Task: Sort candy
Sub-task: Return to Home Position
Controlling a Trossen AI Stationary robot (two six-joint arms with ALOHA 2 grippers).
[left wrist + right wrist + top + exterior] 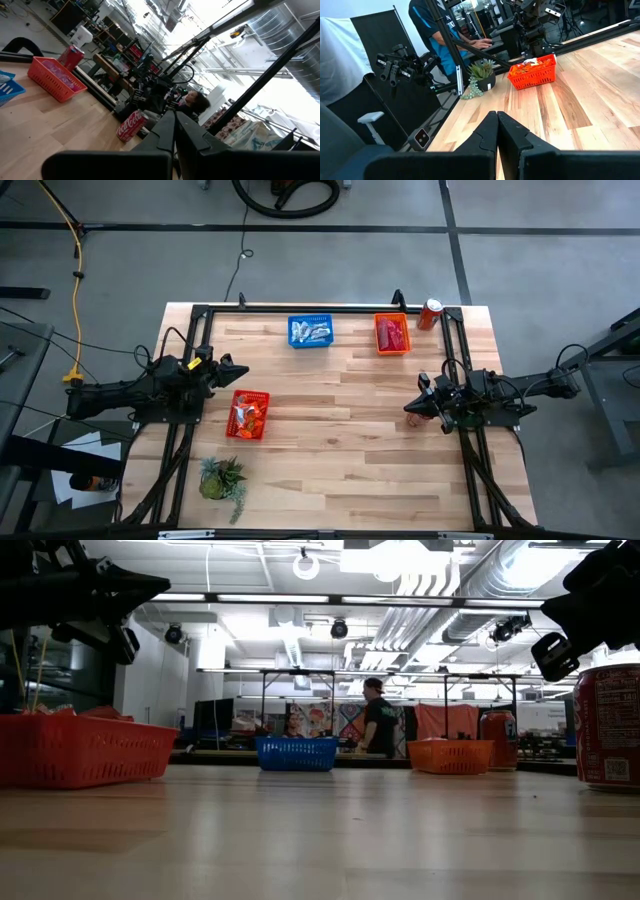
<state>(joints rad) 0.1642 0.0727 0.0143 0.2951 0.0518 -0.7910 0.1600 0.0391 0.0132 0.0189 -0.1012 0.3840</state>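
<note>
Candy [311, 331] looked sorted; homing step in hand.
Left pincer [236, 368] mid-left and right pincer [410, 408] mid-right were closed, empty; only parking seemed left.

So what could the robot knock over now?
Two things, maybe. The soda can stands right beside the right gripper, so a swing of that arm might tip it. The red basket sits close to the left gripper; a low move there could bump it and spill its candy.
</note>
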